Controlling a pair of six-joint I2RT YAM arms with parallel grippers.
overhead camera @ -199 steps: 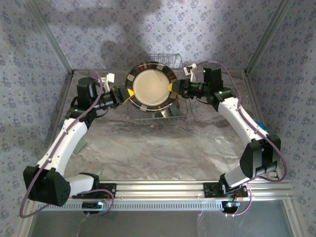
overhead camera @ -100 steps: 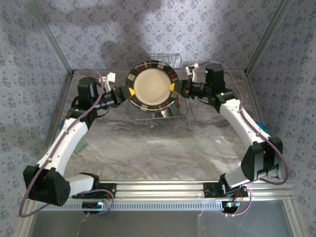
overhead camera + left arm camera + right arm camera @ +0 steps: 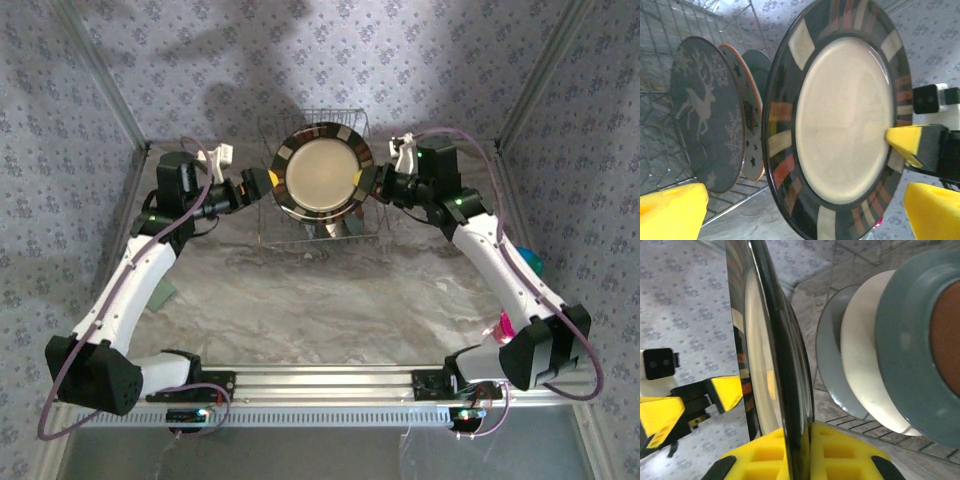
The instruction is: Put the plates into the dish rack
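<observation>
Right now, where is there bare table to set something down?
The table between the rack and the near rail is bare. The rack is crowded: three plates stand in it, and the right claw holds the striped plate beside them.

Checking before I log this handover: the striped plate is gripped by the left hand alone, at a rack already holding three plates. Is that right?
Not quite: it is the right hand alone that grips the striped plate. The right wrist view shows its pads pinching the rim. The left hand stands open. The rest holds.
</observation>
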